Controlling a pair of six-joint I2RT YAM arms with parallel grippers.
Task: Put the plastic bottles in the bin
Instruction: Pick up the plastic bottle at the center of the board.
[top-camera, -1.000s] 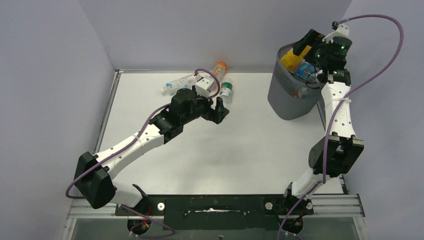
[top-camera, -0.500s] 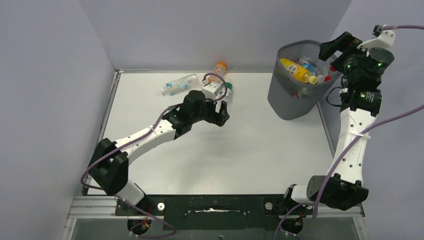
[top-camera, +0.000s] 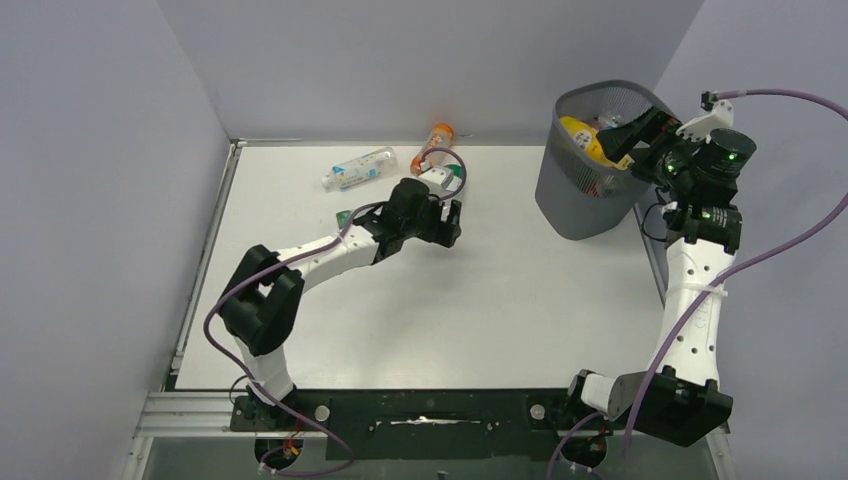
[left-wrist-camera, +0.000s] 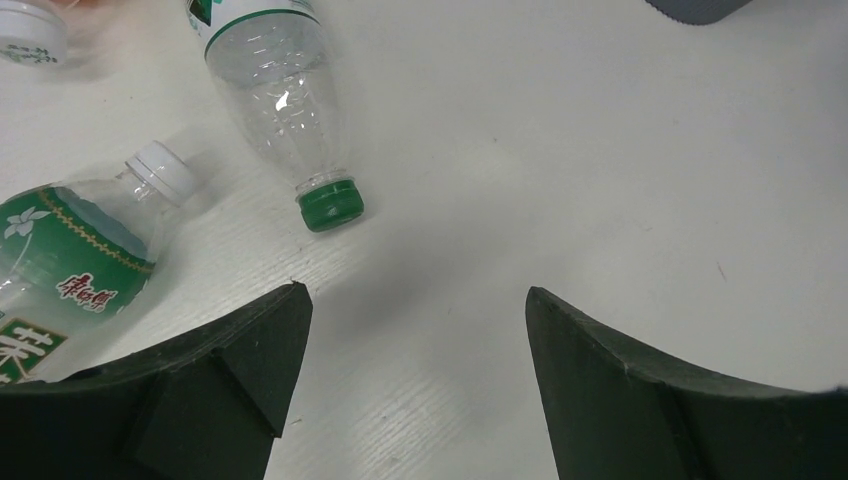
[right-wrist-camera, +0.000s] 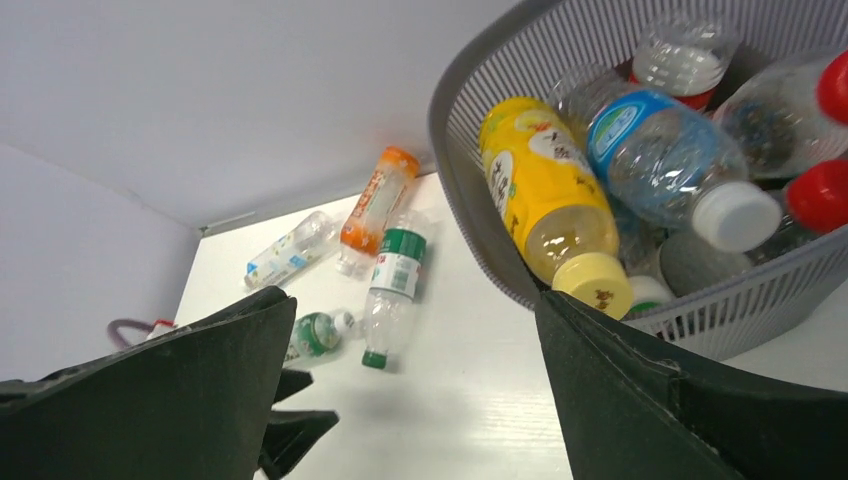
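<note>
A dark grey wire-mesh bin with a rounded-square rim is seen upright and nearly filled. Inside it are piled 1 yellow plastic bottle with a yellow cap, 1 clear blue-labelled bottle with a white cap and clear bottles with red caps. 4 more are laid flat outside, well to the left of the bin: an orange bottle, a clear green-capped bottle, a green-labelled white-capped bottle, and, farthest from the bin, a clear bottle with a blue label.
</note>
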